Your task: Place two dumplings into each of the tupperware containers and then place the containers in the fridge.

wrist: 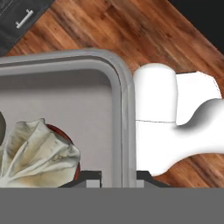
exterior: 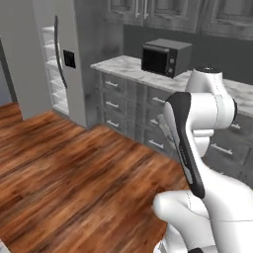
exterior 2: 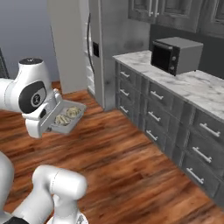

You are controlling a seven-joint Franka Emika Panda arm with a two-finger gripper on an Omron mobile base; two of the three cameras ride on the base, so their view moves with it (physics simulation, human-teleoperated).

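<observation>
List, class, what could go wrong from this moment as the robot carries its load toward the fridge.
1. The end effector is shut on just the rim of the tupperware container, which juts out sideways over the wood floor; a jolt could tilt it loose.
2. The dumplings lie loose in the lidless container and could roll out.
3. The fridge stands beside the cabinets; swinging the container in could clip the door.

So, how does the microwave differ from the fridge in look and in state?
The microwave is a small dark box that stands on the marble counter; the fridge is tall and stands on the floor. The microwave's door is closed, while the fridge stands open and shows white shelves. Both are grey appliances against the same wall.
</observation>
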